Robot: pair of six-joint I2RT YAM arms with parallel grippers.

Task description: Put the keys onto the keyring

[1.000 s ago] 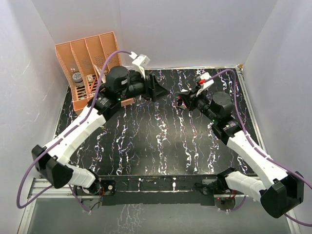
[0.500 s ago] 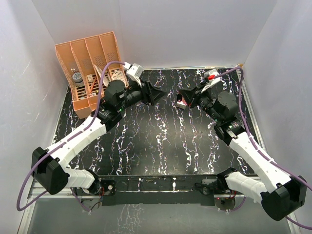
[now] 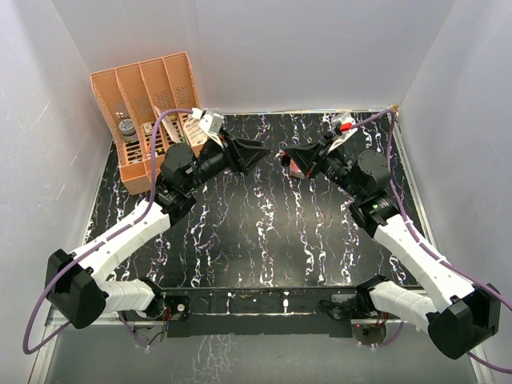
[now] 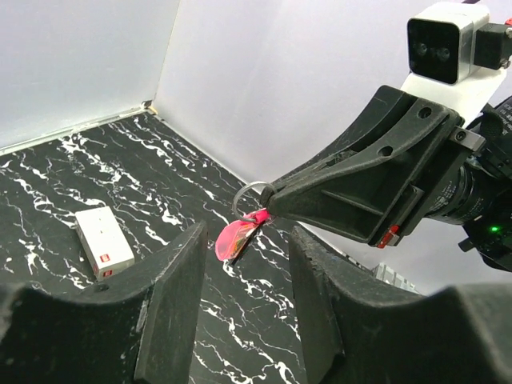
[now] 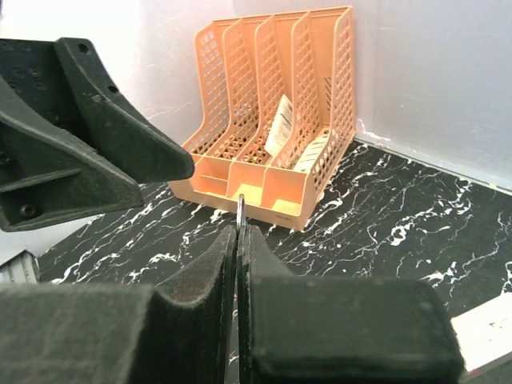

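The right end effector [image 4: 270,194] is clamping the pink keyring [image 4: 237,237] by its ring, in the middle of the frame. The left end effector [image 3: 258,151] is facing it with fingers apart. A white box [image 4: 104,240] is lying on the bench [image 4: 48,184], just right of the middle.

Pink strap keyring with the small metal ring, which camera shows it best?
Left wrist: the pink strap keyring hangs in plain sight from the right tool. Right wrist shows only a sliver of ring; top external barely shows it.
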